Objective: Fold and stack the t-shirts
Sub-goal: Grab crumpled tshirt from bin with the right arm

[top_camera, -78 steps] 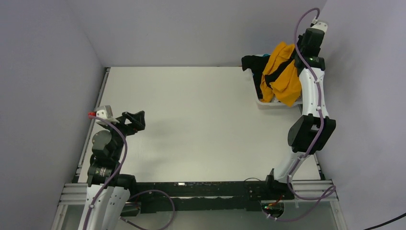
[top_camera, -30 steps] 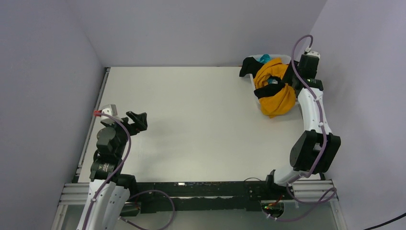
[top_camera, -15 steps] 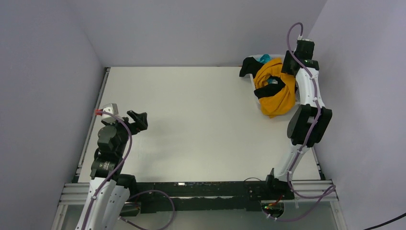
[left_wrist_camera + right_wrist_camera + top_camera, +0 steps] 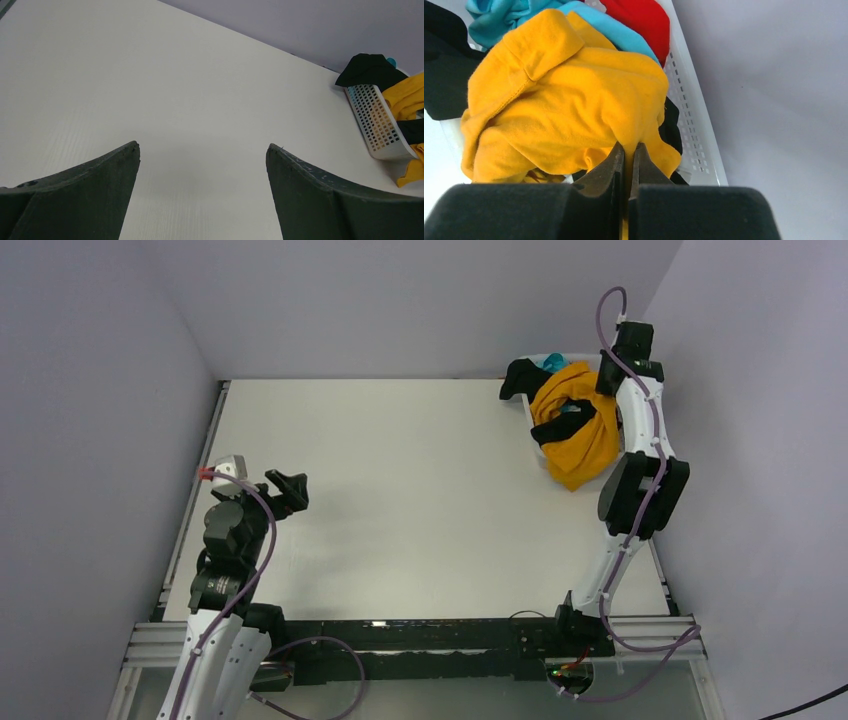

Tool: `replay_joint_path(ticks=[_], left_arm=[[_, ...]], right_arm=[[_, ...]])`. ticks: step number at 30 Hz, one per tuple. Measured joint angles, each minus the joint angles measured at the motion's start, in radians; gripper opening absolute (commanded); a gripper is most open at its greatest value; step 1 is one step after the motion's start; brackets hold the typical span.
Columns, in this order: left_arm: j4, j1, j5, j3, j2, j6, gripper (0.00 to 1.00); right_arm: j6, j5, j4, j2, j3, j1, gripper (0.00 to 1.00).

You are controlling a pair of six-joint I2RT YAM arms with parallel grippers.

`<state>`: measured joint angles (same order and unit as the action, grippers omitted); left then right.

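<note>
Right tool (image 4: 626, 148) pinches mustard shirt (image 4: 564, 100) heaped in white basket (image 4: 691, 125).

**Open counter, crowded far-right corner**

The counter (image 4: 400, 500) lies bare from the left gripper (image 4: 290, 490), near its left edge, across to the white basket (image 4: 378, 131) in the far right corner. There a mustard shirt (image 4: 577, 440) spills over the basket's near rim, and a black shirt (image 4: 518, 375) hangs off its left end. The right arm (image 4: 643, 490) stands along the right edge, close to the side wall (image 4: 760, 440).
</note>
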<state>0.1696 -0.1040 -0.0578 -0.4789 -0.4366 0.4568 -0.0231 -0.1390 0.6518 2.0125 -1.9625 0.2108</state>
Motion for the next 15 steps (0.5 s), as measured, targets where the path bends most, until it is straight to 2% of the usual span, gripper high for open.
replay_joint_path(ticks=[7, 15], left_arm=[[-0.008, 0.000, 0.000, 0.000, -0.019, 0.000, 0.99], [-0.009, 0.000, 0.001, 0.000, -0.019, 0.000, 0.99]], right_arm=[[0.008, -0.022, -0.003, -0.021, -0.027, 0.000, 0.00], [0.016, -0.107, -0.046, -0.078, -0.140, -0.003, 0.00]])
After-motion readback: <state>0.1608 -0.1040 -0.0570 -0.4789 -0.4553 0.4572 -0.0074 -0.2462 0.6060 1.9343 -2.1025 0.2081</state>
